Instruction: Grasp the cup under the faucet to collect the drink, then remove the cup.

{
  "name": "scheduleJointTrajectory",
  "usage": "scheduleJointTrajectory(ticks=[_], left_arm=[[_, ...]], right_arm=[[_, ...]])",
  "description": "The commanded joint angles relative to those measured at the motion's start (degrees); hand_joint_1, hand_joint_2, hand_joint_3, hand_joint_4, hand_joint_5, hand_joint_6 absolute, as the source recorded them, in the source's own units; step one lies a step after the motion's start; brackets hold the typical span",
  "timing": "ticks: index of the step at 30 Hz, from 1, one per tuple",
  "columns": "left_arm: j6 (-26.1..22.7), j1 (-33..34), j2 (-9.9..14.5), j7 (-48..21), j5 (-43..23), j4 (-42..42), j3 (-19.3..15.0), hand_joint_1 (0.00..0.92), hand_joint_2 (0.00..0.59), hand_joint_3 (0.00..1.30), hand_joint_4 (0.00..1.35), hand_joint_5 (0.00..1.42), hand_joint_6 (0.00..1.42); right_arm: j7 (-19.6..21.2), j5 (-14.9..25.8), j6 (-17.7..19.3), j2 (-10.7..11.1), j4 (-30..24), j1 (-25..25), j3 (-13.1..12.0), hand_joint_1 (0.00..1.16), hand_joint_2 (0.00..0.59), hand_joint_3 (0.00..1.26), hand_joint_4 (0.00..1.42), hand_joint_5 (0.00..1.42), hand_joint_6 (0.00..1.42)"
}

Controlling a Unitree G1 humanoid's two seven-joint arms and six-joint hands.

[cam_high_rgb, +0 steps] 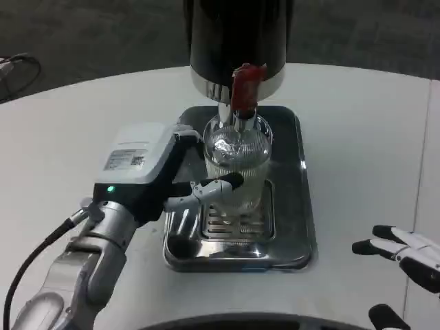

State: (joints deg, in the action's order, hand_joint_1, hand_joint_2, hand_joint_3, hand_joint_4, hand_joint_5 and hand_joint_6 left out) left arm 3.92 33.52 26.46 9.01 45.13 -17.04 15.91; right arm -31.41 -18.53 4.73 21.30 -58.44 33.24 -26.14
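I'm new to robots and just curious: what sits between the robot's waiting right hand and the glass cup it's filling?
In the head view, between the right hand and the cup lie bare white table and the metal drip tray's right rim.

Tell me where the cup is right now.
In the head view the cup stands mid-frame on the metal drip tray, directly under the red faucet, with the left hand gripping it from the left.

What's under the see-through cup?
The cup stands on a slotted grate in the metal drip tray, right below the red-handled faucet. The left hand grips the cup. Whatever lies beneath the grate is hidden.
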Motion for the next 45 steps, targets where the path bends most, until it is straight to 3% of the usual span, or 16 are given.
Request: scheduleJointTrajectory(ticks=[1, 13, 22, 27, 30, 33, 38, 41, 45], left_arm=[[0.75, -1.04, 1.08, -1.61, -0.94, 1.0, -0.24, 0.03, 0.146, 0.57, 0.23, 0.44, 0.34], [4.01, -1.46, 3.23, -5.04, -3.38, 1.66, -0.52, 0.0, 0.087, 0.58, 0.13, 0.33, 0.23], [5.12, -5.68, 6.65, -5.76, -4.42, 6.08, -3.06, 0.0, 0.071, 0.57, 0.11, 0.32, 0.22], [6.82, -10.07, 9.87, -5.8, -5.4, 8.42, -5.79, 0.0, 0.058, 0.58, 0.12, 0.32, 0.22], [8.27, -13.41, 11.58, -5.42, -6.69, 10.26, -8.44, 0.0, 0.056, 0.58, 0.13, 0.32, 0.22], [9.54, -17.23, 12.29, -4.31, -9.28, 13.46, -12.33, 0.0, 0.069, 0.49, 0.16, 0.32, 0.22], [10.09, -23.29, 10.22, -2.53, -14.81, 21.18, -20.29, 0.0, 0.104, 0.49, 0.23, 0.3, 0.19], [9.48, -24.78, 8.15, -5.88, -24.22, 27.26, -24.81, 0.0, 0.109, 0.49, 0.29, 0.33, 0.19], [7.76, -24.38, 7.3, -11.09, -33.32, 32.45, -27.41, 0.0, 0.116, 0.44, 0.34, 0.4, 0.28]], right_arm=[[0.22, 0.46, -1.21, 0.59, 0.56, -0.59, 0.54, 0.22, 0.485, 0.2, 0.06, 0.06, 0.23], [0.67, -1.07, -2.62, 0.38, 0.21, -1.23, 2.19, 0.2, 0.478, 0.2, 0.06, 0.06, 0.23], [0.14, -3.17, -5.86, 0.97, -0.64, -2.64, 4.47, 0.19, 0.482, 0.19, 0.05, 0.06, 0.22], [0.05, -3.49, -6.27, 1.55, -1.04, -3.06, 5.98, 0.2, 0.482, 0.19, 0.05, 0.06, 0.22], [0.14, -3.18, -6.69, 1.82, -0.69, -3.37, 5.8, 0.2, 0.483, 0.19, 0.05, 0.06, 0.21], [0.32, -3.68, -6.49, 2.13, -0.54, -3.55, 5.68, 0.21, 0.491, 0.19, 0.06, 0.06, 0.2], [0.47, -4.29, -6.65, 2.01, -0.1, -3.63, 6.94, 0.22, 0.492, 0.19, 0.06, 0.06, 0.18], [0.81, -4.82, -6.92, 1.71, 0.02, -4.03, 7.77, 0.23, 0.489, 0.19, 0.06, 0.06, 0.18], [0.99, -5.42, -7.29, 1.21, -0.02, -3.98, 8.82, 0.24, 0.485, 0.18, 0.06, 0.05, 0.18]])
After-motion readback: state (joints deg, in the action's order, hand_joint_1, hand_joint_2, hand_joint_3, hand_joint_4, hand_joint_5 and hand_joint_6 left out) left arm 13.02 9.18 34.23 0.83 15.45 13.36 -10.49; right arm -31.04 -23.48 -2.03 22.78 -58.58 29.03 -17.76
